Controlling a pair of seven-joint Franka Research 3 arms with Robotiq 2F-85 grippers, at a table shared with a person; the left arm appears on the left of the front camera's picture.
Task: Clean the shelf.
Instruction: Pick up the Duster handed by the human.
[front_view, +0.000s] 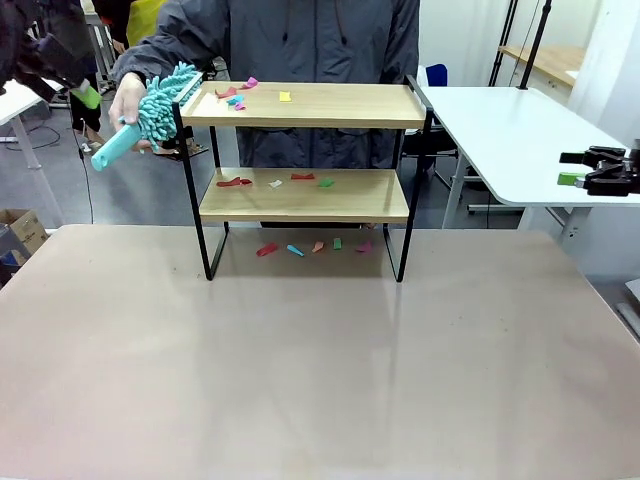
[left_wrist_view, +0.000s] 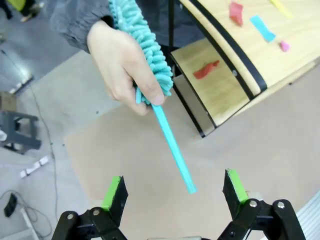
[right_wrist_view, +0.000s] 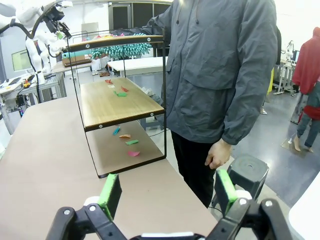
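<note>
Shelf (front_view: 350, 200) stands at twelve o'clock on the table (front_view: 300, 380), with coloured scraps (front_view: 234, 182) on both boards and beneath. At its ten o'clock a person's hand (front_view: 127, 100) grips a teal duster (front_view: 160, 105). Left gripper (left_wrist_view: 174, 184) and right gripper (right_wrist_view: 167, 184) both gape wide, empty.

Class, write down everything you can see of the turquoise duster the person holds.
The duster is turquoise: a fluffy head of noodle-like strands, apparently microfibre, on a thin, straight, plastic-looking handle. The person's hand grips it where head meets handle. It is tilted, head up beside the left end of the shelf's top board, handle slanting down toward the robot's left hand, whose open fingers are still short of the handle's tip.
</note>
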